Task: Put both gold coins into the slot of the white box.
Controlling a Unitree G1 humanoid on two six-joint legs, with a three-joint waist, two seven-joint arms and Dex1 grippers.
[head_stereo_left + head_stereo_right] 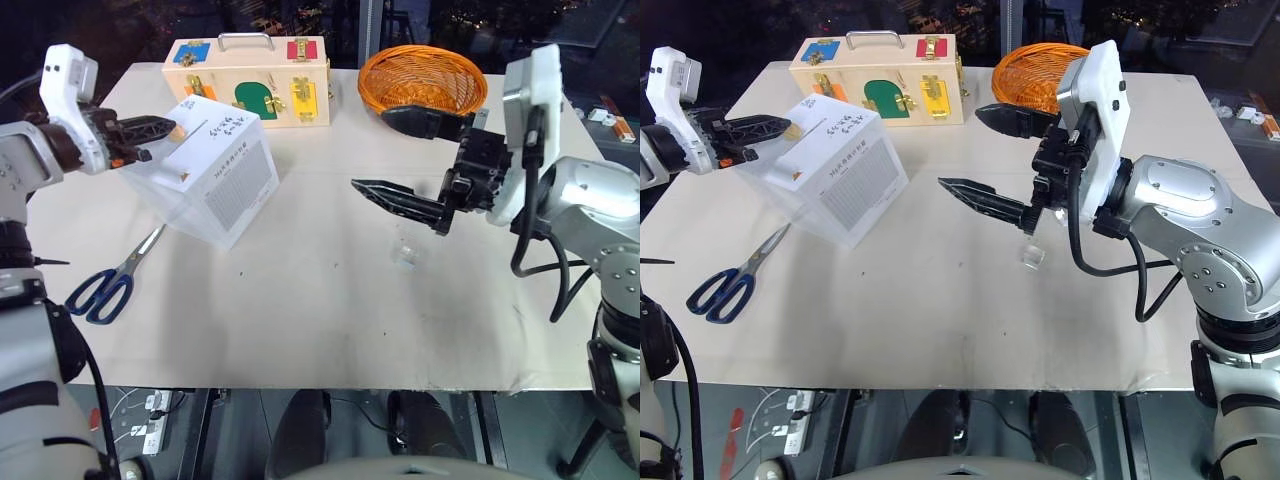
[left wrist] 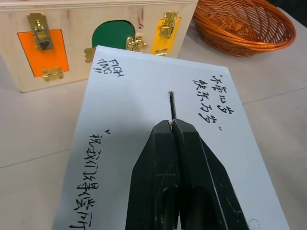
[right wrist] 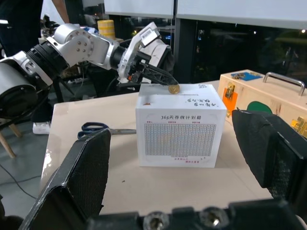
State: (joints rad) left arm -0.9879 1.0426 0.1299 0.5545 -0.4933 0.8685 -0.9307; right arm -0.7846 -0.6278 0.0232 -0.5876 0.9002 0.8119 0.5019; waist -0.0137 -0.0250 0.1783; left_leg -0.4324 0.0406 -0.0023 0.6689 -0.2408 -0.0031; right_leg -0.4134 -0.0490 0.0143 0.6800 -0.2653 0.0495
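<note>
Gold shows at one spot — a single gold coin [image 3: 173, 88] pinched edge-on between the closed fingers of the left gripper [image 1: 172, 128], right over the top face of the white box [image 1: 215, 185]. I can count just that one coin. The box, one of its kind, stands at about ten o'clock on the table [image 1: 330, 320]. Its slot [image 2: 171, 104] is a thin dark slit whose long axis runs in line with the left gripper's fingers; the fingertips sit at its near end. The right gripper [image 1: 395, 152] hangs at about two o'clock, jaws spread wide and holding nothing, pointing toward the box. Elsewhere: one wooden case [image 1: 250, 80] at eleven o'clock, one orange basket [image 1: 422, 78] at one o'clock, one pair of scissors [image 1: 108, 282] at eight o'clock — blades aimed at the box.
</note>
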